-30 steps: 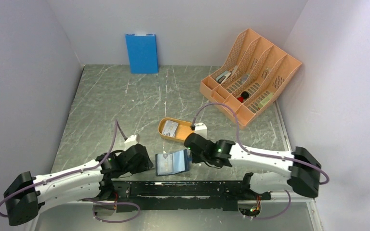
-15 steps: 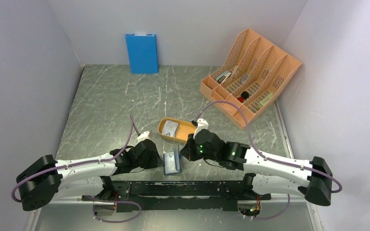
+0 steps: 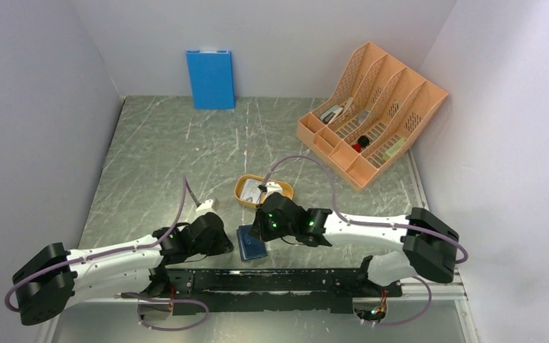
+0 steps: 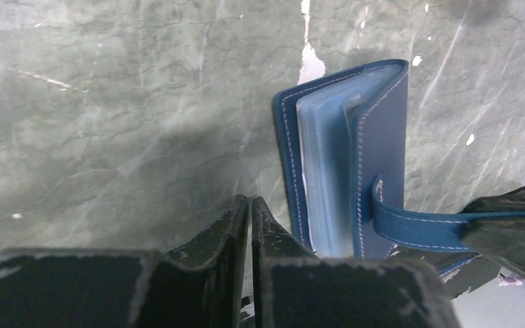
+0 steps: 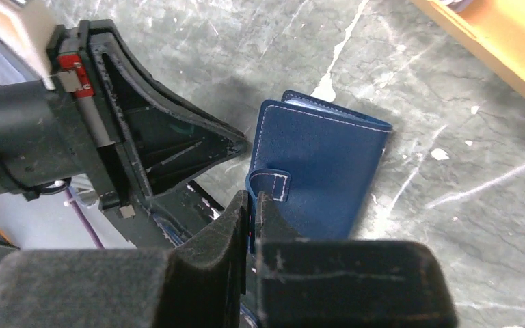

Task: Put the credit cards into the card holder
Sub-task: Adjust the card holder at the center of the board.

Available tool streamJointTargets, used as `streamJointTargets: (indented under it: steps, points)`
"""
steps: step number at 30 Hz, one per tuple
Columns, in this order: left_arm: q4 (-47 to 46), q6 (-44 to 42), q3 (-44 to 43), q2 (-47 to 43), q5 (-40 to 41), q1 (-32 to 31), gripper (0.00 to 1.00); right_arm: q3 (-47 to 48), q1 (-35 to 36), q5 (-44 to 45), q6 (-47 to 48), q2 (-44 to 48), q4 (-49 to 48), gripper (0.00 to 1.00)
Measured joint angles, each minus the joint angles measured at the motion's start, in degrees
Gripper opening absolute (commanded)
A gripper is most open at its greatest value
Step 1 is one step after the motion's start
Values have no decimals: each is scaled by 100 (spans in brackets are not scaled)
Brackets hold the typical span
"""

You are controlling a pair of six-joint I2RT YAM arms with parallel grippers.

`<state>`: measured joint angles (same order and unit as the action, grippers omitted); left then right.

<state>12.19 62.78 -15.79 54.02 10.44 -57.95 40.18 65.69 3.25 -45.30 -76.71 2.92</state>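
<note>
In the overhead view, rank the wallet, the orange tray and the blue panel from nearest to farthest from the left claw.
1. Wallet, lying just to the right of the left claw.
2. Orange tray, farther out, beyond the wallet.
3. Blue panel, standing upright at the far back.

Grey-green marbled table top [image 3: 157,157], pale veins. Blue flat panel [image 3: 210,78] upright against the back wall at 12 o'clock. Orange slotted file organiser [image 3: 400,89] at 2 o'clock, small red-and-black item [image 3: 359,145] in one slot (others hold pale oddments, too small to tell). Shallow orange oval tray [image 3: 240,191] near mid-table.
</note>
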Motion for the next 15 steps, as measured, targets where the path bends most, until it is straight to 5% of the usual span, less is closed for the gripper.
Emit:
streamJointTargets:
  steps: [7,11,15]
  points:
    - [457,133,83,-435,173,0,9,302,4,-461,-7,-807,-278,2]
    - [789,232,90,-778,310,0,9,407,39,-752,24,-1036,-402,40]
    - [1084,291,87,-1075,463,0,9,439,101,-1003,85,-1023,-402,57]
